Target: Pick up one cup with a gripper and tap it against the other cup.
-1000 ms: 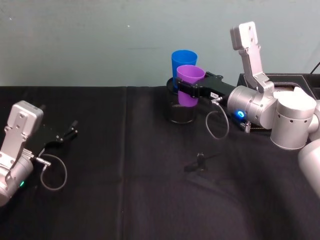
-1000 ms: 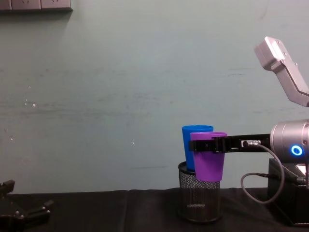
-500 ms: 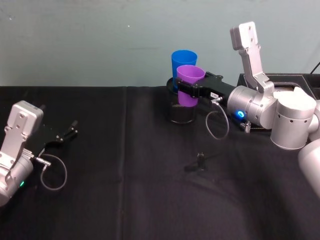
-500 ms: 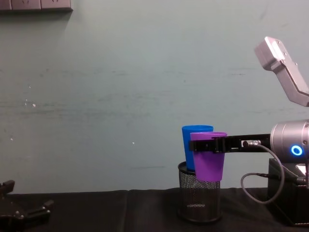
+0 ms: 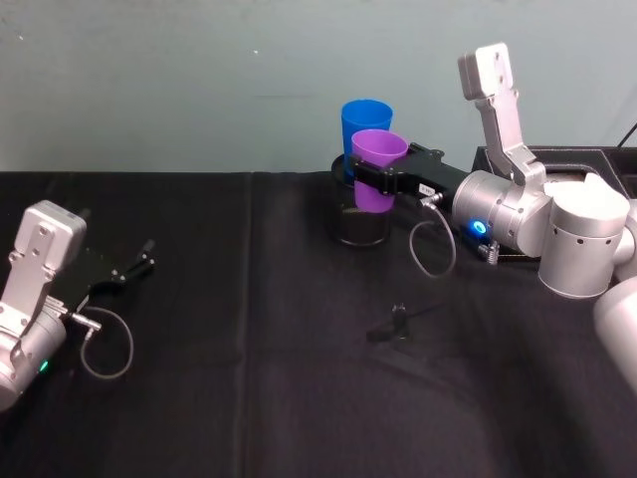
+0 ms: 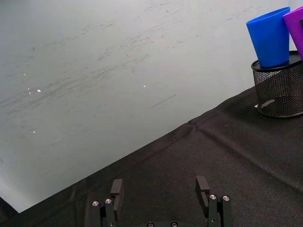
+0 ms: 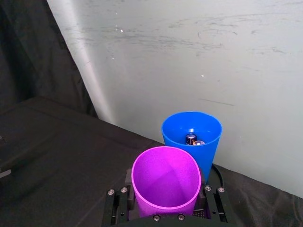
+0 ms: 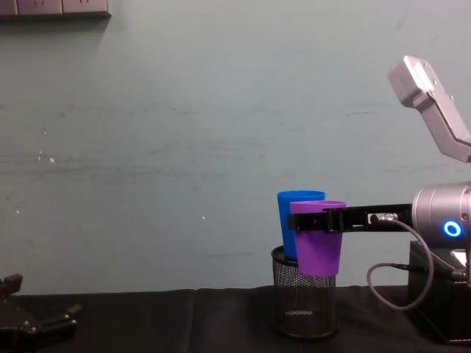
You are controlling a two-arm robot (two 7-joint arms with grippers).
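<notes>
Wide black cloth over the whole table, pale green wall hard against its back edge. Over to the right, near that back edge: blue cup standing upright on an upturned wire-mesh pen holder. Reaching in from the right side, the right gripper, fingers clamped either side of the purple cup, a little below its rim. Purple cup upright and up off the cloth, hanging in front of the holder, base about level with the holder's top from the chest camera. Just beside the blue cup, on the side nearer the robot; touching or a hair apart, can't tell. From the right wrist, purple mouth empty, a couple of small dark cylinders down inside the blue one.

Tight on the far side: wall close behind the blue cup. Black box at the right edge, behind the arm. Plenty of room to the left: broad bare cloth between the holder and the left gripper, parked low near the left edge, fingers apart, holding nothing. One small black bit lying on the cloth nearer the robot, well apart from the holder.
</notes>
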